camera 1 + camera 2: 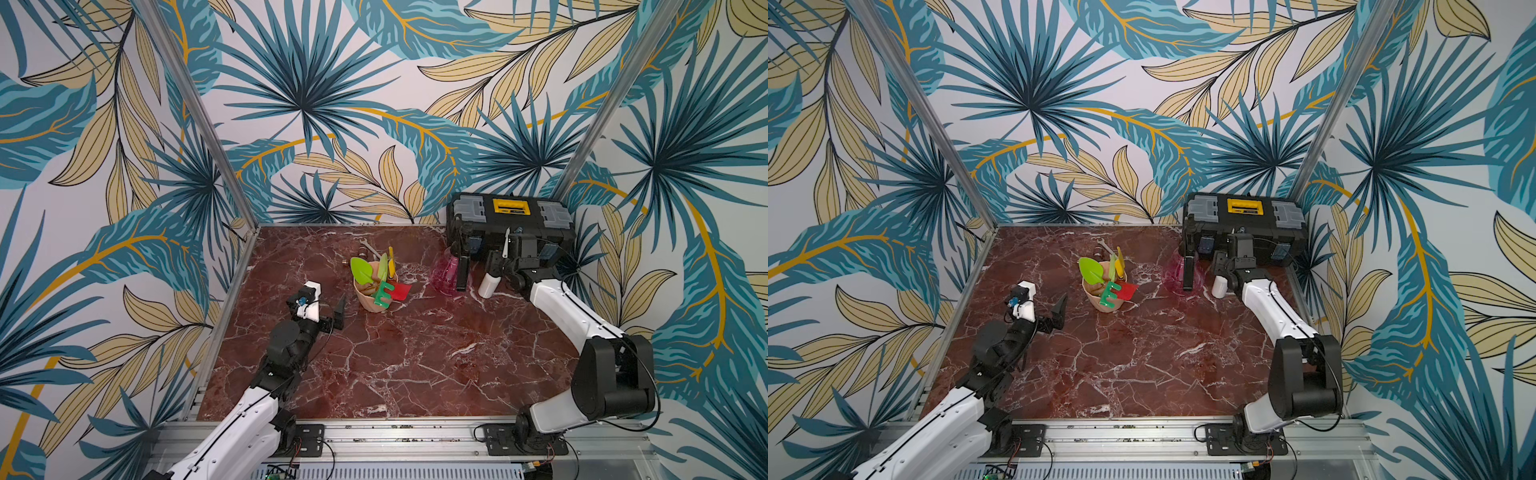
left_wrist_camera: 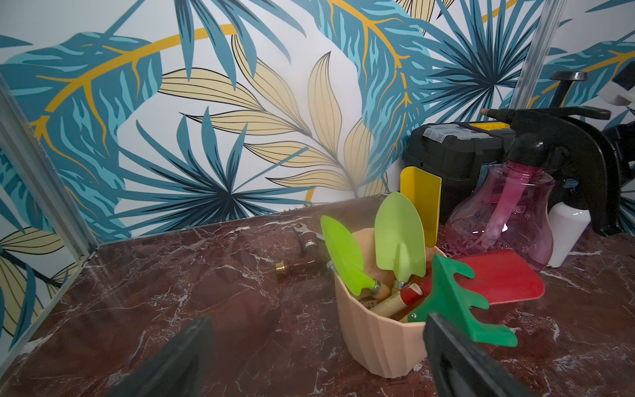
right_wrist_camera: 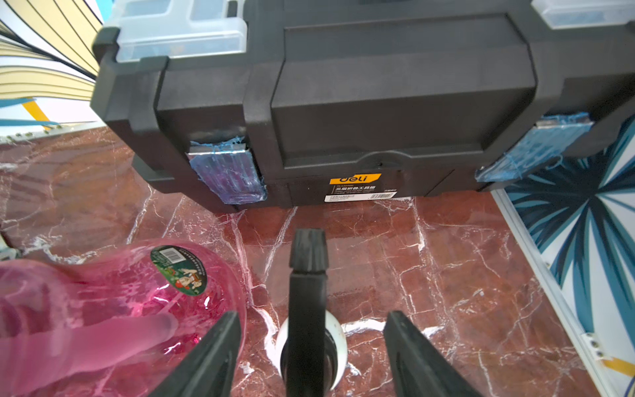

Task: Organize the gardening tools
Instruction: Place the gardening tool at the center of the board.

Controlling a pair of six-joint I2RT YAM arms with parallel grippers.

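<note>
Bright, even, diffuse light fills all four views; shadows on the red marble tabletop [image 1: 415, 353] are faint and soft-edged. In both top views the wide lens splays the aluminium posts [image 1: 199, 112] outward towards the upper corners. In the left wrist view the fingers [image 2: 178, 357] of the left gripper [image 2: 314, 323] are out of focus, the peach pot [image 2: 374, 347] sharp. In the right wrist view the pink spray bottle [image 3: 113, 302] carries small white glints and blurs close to the lens
</note>
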